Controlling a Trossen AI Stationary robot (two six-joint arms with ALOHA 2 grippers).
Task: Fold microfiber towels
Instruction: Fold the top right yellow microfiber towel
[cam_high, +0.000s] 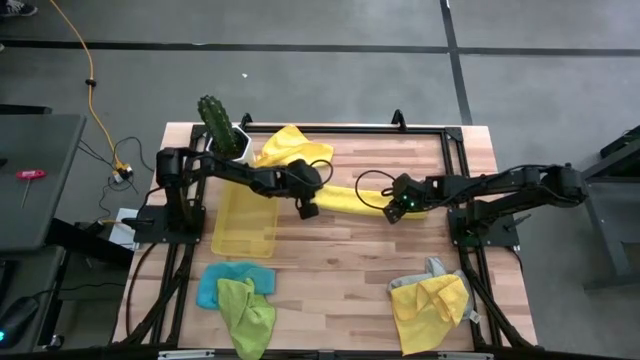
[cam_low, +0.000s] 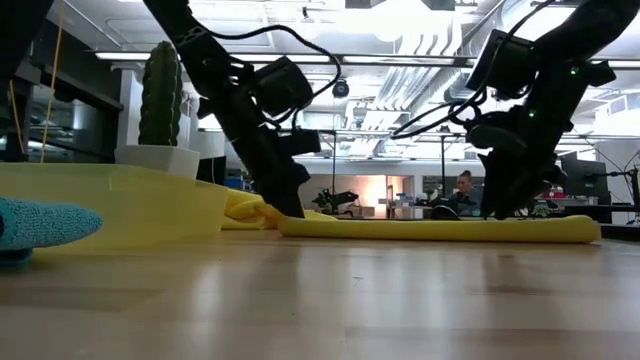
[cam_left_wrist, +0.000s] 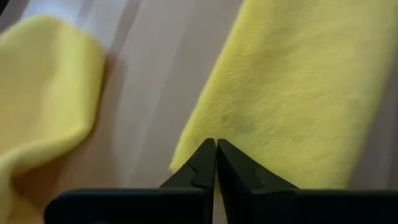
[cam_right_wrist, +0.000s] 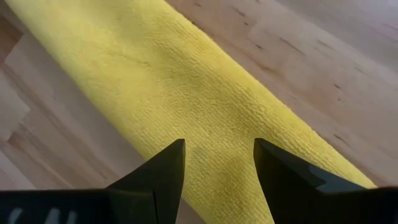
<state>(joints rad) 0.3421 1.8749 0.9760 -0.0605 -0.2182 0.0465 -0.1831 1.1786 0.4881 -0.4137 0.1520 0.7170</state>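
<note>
A bright yellow towel (cam_high: 365, 200), folded into a long narrow strip, lies flat on the wooden table at mid-table. It also shows in the low view (cam_low: 440, 229). My left gripper (cam_high: 307, 208) is shut at the strip's left end (cam_left_wrist: 216, 144). My right gripper (cam_high: 397, 210) is open over the strip's right part (cam_right_wrist: 219, 149). Both of its fingers stand above the cloth, and I cannot tell whether they touch it. A second yellow towel (cam_high: 290, 150) lies crumpled at the far side. My left gripper's shut fingertips (cam_left_wrist: 208, 155) sit on the strip's end edge (cam_left_wrist: 186, 149), near a corner. They come from above, slanting down. The towel lies flat on the table. I cannot tell whether any cloth is caught between the fingers.
A translucent yellow tray (cam_high: 245, 225) lies left of the strip. A cactus in a white pot (cam_high: 222, 128) stands at the far left. A blue and a green towel (cam_high: 238, 298) lie near left. A yellow and a grey towel (cam_high: 430, 298) lie near right.
</note>
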